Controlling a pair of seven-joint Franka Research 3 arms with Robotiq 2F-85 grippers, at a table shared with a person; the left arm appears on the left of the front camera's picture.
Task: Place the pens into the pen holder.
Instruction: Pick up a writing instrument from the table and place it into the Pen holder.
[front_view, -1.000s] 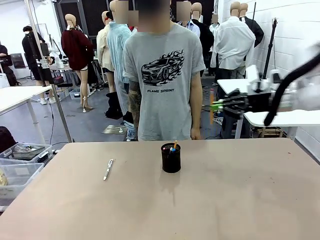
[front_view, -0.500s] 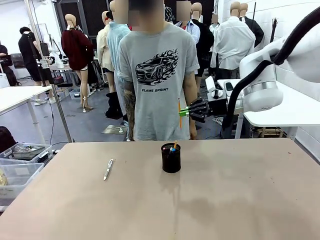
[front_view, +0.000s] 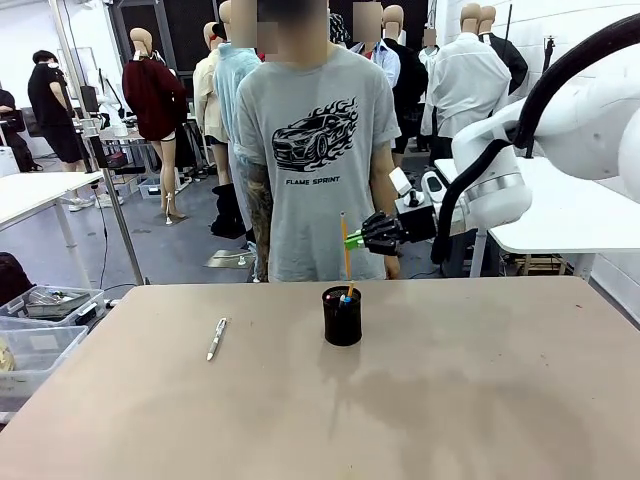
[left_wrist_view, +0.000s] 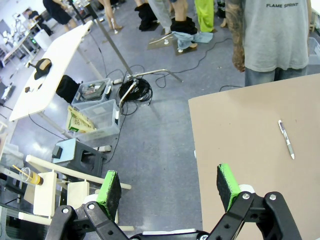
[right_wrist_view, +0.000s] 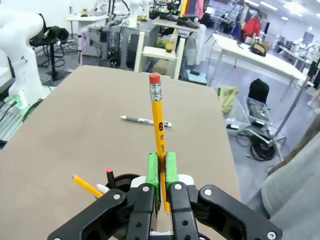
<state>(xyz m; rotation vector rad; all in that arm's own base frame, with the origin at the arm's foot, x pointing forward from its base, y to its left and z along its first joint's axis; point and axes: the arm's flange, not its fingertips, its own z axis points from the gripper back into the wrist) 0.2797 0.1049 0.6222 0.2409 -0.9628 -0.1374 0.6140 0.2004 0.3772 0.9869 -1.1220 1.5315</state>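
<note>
A person in grey stands behind the tan table.

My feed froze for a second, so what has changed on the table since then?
The right gripper, shut on the pencil, swung in from the right and came lower. The pencil now hangs upright over the pen holder. Nothing was let go. The silvery pen and the pen holder stayed put.

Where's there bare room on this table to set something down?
Near half of the table is bare, also the stretch right of the pen holder. A silvery pen lies to its left. Crowded above the holder: the right gripper holds a pencil.
</note>
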